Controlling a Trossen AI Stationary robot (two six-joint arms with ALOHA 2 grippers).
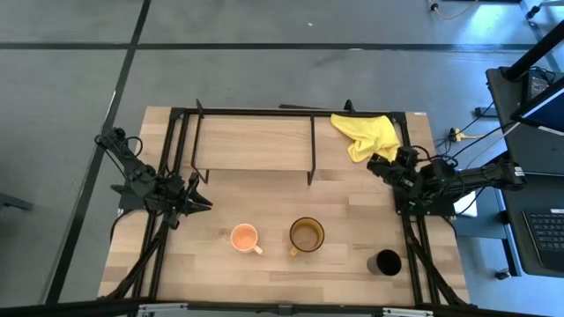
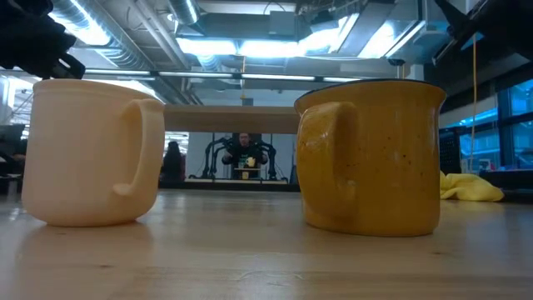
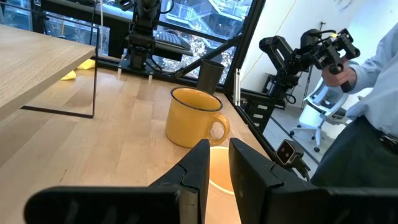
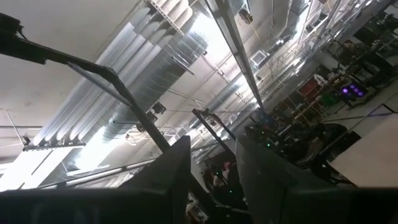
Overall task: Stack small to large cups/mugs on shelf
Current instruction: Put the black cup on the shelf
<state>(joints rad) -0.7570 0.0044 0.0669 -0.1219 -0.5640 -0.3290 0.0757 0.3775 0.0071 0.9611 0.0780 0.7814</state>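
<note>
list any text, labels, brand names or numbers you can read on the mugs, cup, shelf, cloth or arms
No text can be read in any view.
Peach-orange mug: plain, no print.
Amber-yellow mug: only dark speckles, no lettering.
Small black cup: no marking visible.
Shelf and yellow cloth: unmarked.
Left gripper and right gripper: no label legible.
</note>
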